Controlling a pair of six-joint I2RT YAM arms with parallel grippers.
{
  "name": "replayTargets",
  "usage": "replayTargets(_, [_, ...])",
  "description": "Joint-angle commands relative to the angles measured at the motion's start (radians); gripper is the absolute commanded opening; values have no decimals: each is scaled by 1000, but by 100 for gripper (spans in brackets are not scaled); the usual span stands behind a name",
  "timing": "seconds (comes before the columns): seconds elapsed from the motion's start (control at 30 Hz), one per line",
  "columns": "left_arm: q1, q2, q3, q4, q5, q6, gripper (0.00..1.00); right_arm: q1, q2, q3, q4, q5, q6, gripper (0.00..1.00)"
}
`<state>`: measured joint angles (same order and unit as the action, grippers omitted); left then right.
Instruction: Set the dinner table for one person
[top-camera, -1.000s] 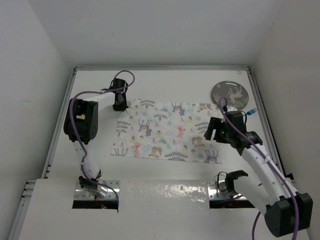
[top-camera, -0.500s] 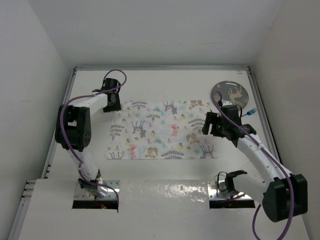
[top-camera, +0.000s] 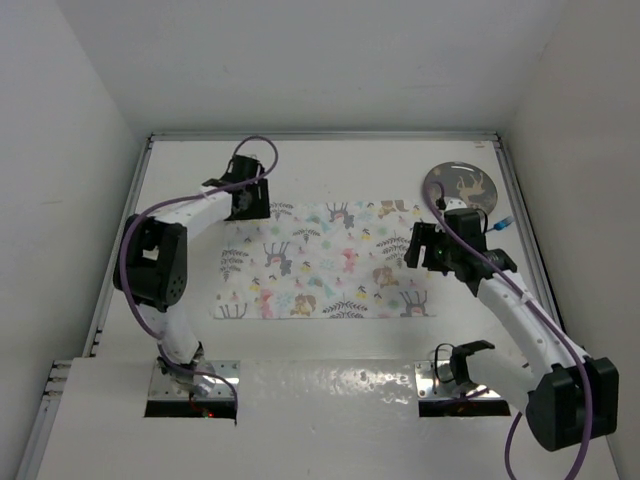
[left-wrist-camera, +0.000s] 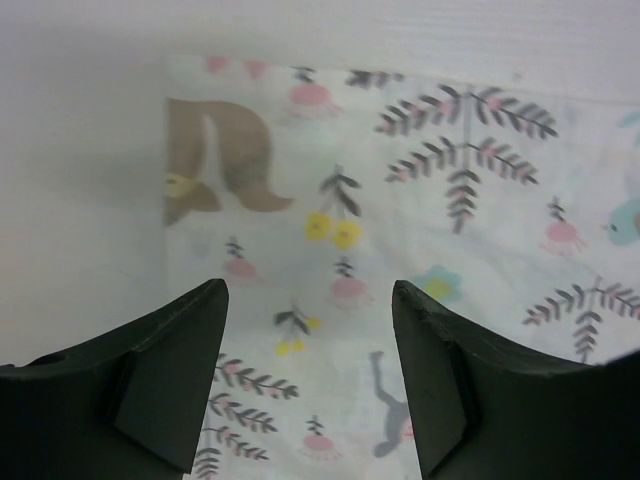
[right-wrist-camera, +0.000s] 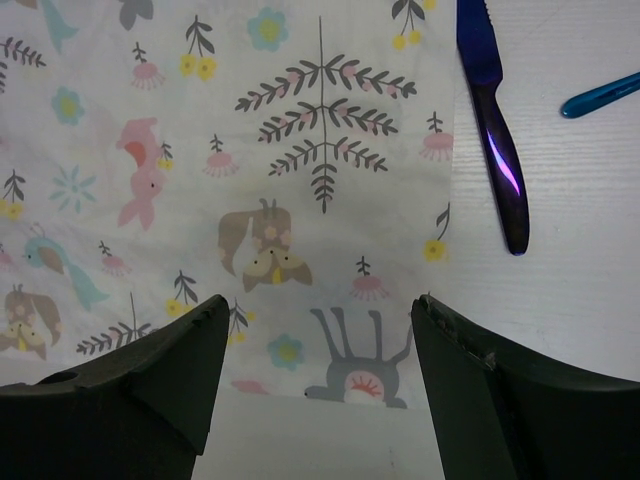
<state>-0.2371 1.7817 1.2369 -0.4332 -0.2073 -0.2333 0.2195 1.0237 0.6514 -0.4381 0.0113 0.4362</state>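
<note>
The dinner table (top-camera: 330, 165) is a white tabletop with silver rails. A printed placemat (top-camera: 325, 262) lies flat on its middle. My left gripper (top-camera: 252, 205) hovers over the mat's far left corner, open, with nothing between its fingers. The left wrist view shows that gripper (left-wrist-camera: 308, 290) above the placemat (left-wrist-camera: 450, 200) near its edge. My right gripper (top-camera: 416, 250) is open over the mat's right end. From the right wrist camera, the gripper (right-wrist-camera: 318, 305) is empty above the placemat (right-wrist-camera: 300, 150). A dark purple knife (right-wrist-camera: 495, 130) lies just off the mat's edge.
A round dark plate (top-camera: 460, 187) with a deer print sits at the far right of the table. A blue utensil handle (top-camera: 503, 222) lies by the right rail, with its blue handle (right-wrist-camera: 600, 95) beside the knife. White walls enclose the table.
The left gripper has opened and let go of the mat's far left corner. The mat slid left and now lies flat. The right arm stayed over the mat's right end.
</note>
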Motion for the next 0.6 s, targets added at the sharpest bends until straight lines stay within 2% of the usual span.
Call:
replayTargets(0.0, [-47,48,39,19,8,-37,65,6,-36,7,-24,-37,-17,74])
replayTargets(0.27, [-48,177,41,28,-18,-74,66,7,-105,-16,-56,-37,4,77])
replayTargets(0.57, [-11,315,159,-2,-46,-32,67,6,-116,-22,-67,-34,1,80])
